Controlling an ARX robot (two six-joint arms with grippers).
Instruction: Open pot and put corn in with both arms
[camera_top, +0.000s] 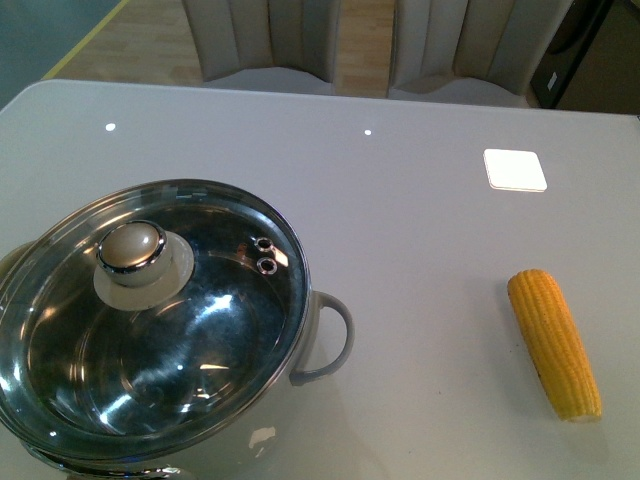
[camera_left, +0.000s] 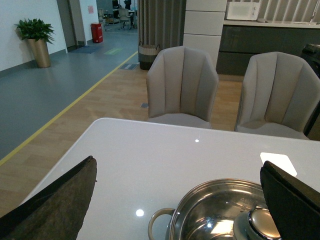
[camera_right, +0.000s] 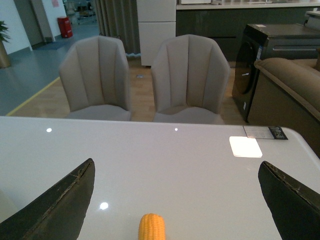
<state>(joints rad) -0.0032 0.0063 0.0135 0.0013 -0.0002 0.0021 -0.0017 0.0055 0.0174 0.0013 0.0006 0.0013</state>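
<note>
While the lid (camera_top: 200, 330) sat on the pot (camera_top: 285, 425), the corn (camera_top: 555, 343) lay on the table (camera_top: 420, 230) well to its right, far below the right gripper's (camera_right: 175, 164) wide-spread jaws, touching neither. The left gripper (camera_left: 177, 162) gaped likewise, with the pot well below its jaws.

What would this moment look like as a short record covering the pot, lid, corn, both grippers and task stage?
pot: on the white table, on the robot's left side
lid: glass lid seated on the pot, knob free
corn: lying on the table, to the right of the pot and apart from it
left gripper: open, empty, facing the pot
right gripper: open, empty, facing the corn
stage: pot not yet opened, corn not yet picked up
</note>
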